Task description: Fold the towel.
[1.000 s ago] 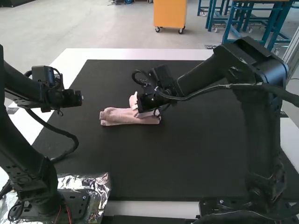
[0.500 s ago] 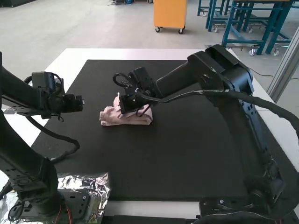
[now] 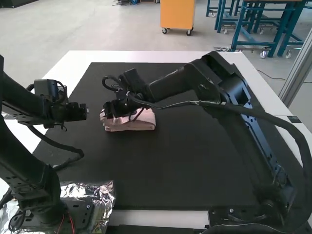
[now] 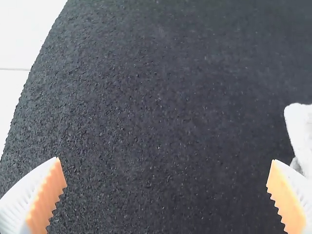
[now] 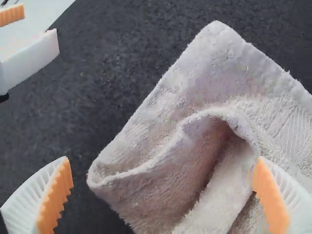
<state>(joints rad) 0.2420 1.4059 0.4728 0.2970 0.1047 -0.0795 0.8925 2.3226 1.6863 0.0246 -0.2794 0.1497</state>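
In the high view the left gripper (image 3: 84, 111) is held above the mat's left side, apart from the towel. The right gripper (image 3: 107, 111) is over the left end of the pink towel (image 3: 131, 123), which lies as a small folded bundle. In the left wrist view the left gripper (image 4: 168, 195) is open with nothing between its fingers, and an edge of the towel (image 4: 303, 136) shows beside one finger. The right wrist view has the right gripper (image 5: 163, 195) open around the towel's folded end (image 5: 195, 97); its upper layer is raised in a loose, curved fold.
The dark mat (image 3: 161, 170) covers most of the white table (image 3: 146, 56). Crinkled foil (image 3: 105, 195) lies by the left arm's base. Fingers of the left gripper (image 5: 29, 53) show close by in the right wrist view.
My right gripper has moved left along the towel and now stands open. The towel has become shorter, its right part now gathered toward the left. The left arm has barely shifted.
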